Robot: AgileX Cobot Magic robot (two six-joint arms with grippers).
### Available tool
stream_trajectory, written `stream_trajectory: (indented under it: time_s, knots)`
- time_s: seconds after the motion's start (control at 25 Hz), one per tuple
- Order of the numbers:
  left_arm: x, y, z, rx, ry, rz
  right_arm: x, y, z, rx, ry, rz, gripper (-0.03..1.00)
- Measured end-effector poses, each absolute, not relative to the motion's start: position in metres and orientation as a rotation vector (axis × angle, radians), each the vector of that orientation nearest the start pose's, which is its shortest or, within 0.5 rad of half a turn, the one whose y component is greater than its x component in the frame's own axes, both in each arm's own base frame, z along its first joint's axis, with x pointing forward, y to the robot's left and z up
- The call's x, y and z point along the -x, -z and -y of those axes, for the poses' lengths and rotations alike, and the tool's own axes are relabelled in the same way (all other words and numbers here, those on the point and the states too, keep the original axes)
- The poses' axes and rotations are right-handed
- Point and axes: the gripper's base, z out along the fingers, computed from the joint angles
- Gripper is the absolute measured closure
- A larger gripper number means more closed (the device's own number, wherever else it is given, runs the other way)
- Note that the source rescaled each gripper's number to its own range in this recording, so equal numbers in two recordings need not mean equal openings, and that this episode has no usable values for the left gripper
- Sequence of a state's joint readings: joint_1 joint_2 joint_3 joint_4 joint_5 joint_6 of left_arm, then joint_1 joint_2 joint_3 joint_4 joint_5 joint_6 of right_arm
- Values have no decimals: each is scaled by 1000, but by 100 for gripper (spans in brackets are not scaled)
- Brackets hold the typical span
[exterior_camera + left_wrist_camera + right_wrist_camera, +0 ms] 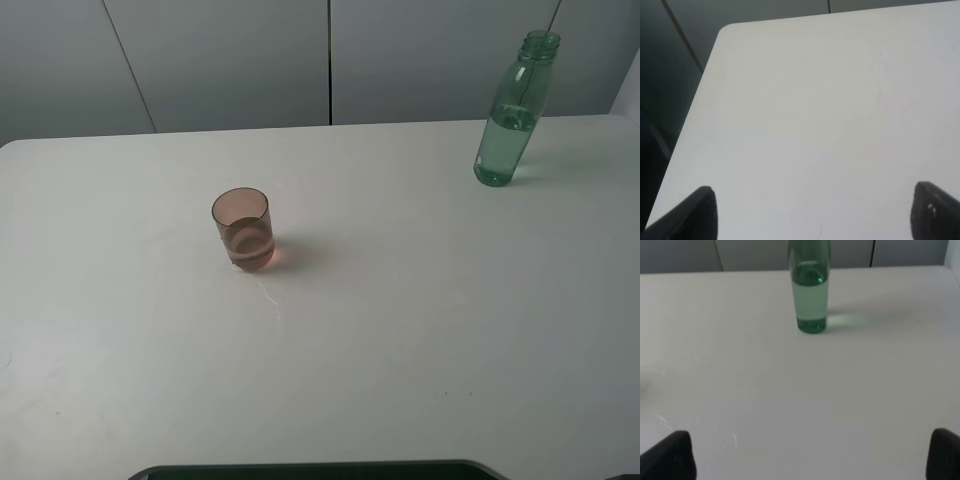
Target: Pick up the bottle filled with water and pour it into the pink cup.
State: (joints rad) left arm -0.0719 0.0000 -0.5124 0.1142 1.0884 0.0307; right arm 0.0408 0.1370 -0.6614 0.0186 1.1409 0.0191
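The green-tinted bottle (514, 112) stands upright and capless at the far right of the white table (400, 330), with water partway up it. The pink cup (243, 229) stands left of the middle and holds a little liquid. Neither gripper shows in the exterior high view. In the right wrist view the bottle (810, 287) stands well ahead of my right gripper (812, 455), whose fingertips (670, 455) are wide apart with nothing between them. My left gripper (812, 212) is open over bare table near the rounded left corner, with nothing between its fingertips (695, 212).
A thin pale streak (268, 296) lies on the table just in front of the cup. Grey wall panels (330, 60) stand behind the table's far edge. A dark edge (320, 470) runs along the near side.
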Motion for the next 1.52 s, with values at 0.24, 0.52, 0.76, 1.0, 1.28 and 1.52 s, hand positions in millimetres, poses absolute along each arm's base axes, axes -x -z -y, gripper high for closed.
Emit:
stream_trajectory:
  time_s: [0.24,0.52,0.76,1.0,1.28,1.52]
  knots:
    - [7,-279,-10,-98,-111,-2055,14,-290,0,31,-43,-2037,-3]
    - [7,-279,-10,-98,-109,-2054,8,-278,1,42,-16,-2076,-3]
    - [7,-279,-9,-98,-107,-2055,9,-278,1,42,-16,-2072,-3]
    - [7,-279,-9,-98,-107,-2054,9,-278,0,43,-35,-2072,-3]
    - [7,-279,-9,-100,-108,-2054,9,-278,0,43,-37,-2072,-3]
    - [7,-279,-9,-100,-108,-2054,9,-278,0,43,-37,-2072,-3]
